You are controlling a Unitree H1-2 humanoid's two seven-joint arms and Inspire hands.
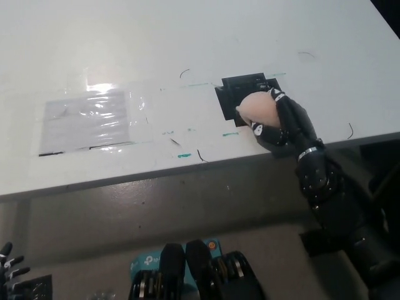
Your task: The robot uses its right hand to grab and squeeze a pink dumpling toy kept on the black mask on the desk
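Robot hand (282, 125) round dumpling toy (259, 107)

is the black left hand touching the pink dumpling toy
No, the black left hand sits at the lower left corner, far from the pink dumpling toy, which the black right hand grips.
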